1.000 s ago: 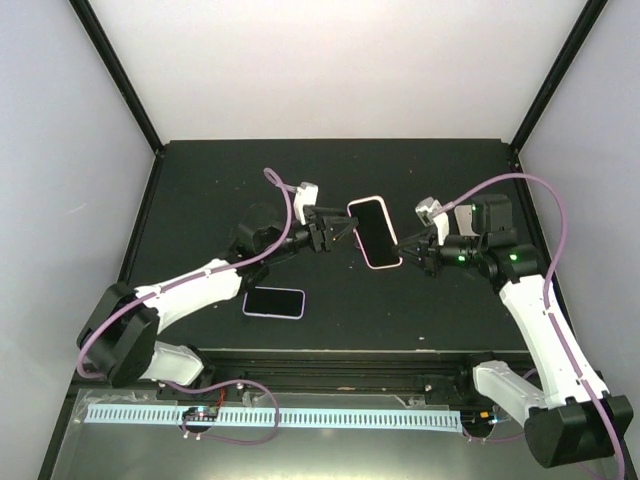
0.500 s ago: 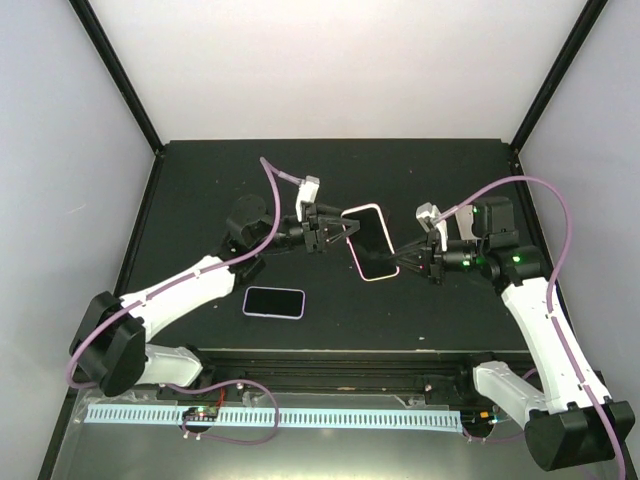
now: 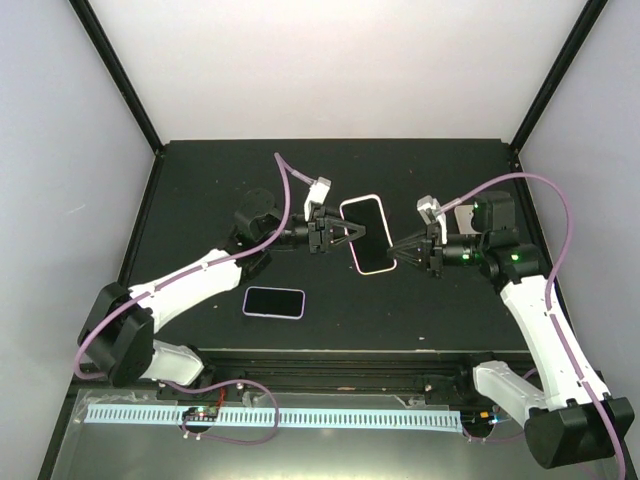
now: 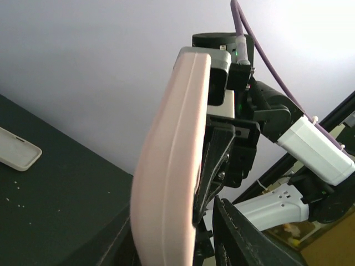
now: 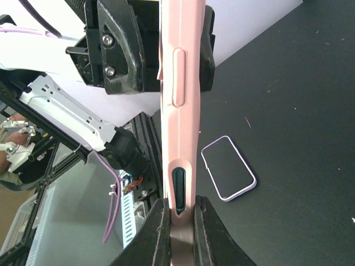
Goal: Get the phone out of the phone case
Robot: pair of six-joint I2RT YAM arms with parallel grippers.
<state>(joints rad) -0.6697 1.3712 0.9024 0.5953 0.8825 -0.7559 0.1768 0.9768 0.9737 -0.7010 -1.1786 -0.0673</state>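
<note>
1. The black desk (image 3: 200, 190) filled the floor of the booth, with both arms reaching out over it from the 6 o'clock edge.
2. The right arm (image 3: 545, 320) rose along the 4 o'clock side and bent in towards the centre.
3. The left arm (image 3: 190, 285) ran from the 7 o'clock corner up towards the middle, with a purple cable looping over it.
4. The phone case (image 5: 178, 133), pink, hung off the desk just toward 12 o'clock from its centre, between the two arms. The wrist views showed it edge-on, with a long side button and a dark slot on its side.
5. The phone (image 3: 366, 236) sat inside the case, its dark screen facing the overhead camera and the pink rim running all round it.
6. A second phone (image 3: 273, 301) with a dark screen and a lilac rim lay flat on the desk at 7 o'clock from the held case, well apart from both arms.
7. The left end effector (image 3: 347, 233) was closing on the case from its 9 o'clock side, with a finger on either side of it.
8. The right end effector (image 3: 395, 250) pinched the case from its 4 o'clock side. Its fingers (image 5: 158, 230) were narrow and pressed against both faces of the case.
</note>
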